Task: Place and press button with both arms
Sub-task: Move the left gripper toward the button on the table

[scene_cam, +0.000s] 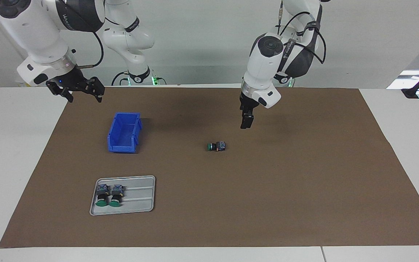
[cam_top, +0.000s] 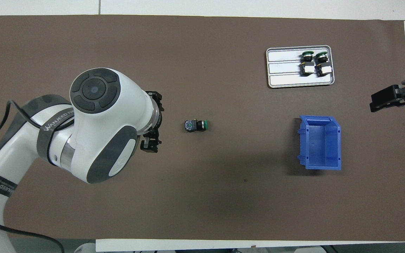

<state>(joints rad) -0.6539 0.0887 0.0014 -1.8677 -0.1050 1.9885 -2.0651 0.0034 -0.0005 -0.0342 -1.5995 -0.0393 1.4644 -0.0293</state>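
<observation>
Because it lies on its side near the middle of the surface, well clear of every edge and with nothing close by, the button (scene_cam: 216, 146) is open to a grasp from above, which is probably why it was left alone out there. Its round green cap points toward the right arm's end of the surface, a black neck follows, and the blue-grey contact block faces the left arm's end.

Above the brown mat, just toward the left arm's end from the button and not touching it, hangs the left claw (scene_cam: 246, 123), pointing down with its fingers spread and nothing between them; I judge it is lining up to pick the button up.

A blue bin (scene_cam: 124, 132) stands empty toward the right arm's end, likely the place for parts. Nearer the surface's edge away from the robots, a grey ridged tray (scene_cam: 140, 194) holds two more buttons (scene_cam: 108, 194) lying side by side in its grooves, caps pointing away from the robots.

Over the mat's edge at its own end, the right claw (scene_cam: 82, 92) waits in the air, released and carrying nothing.
</observation>
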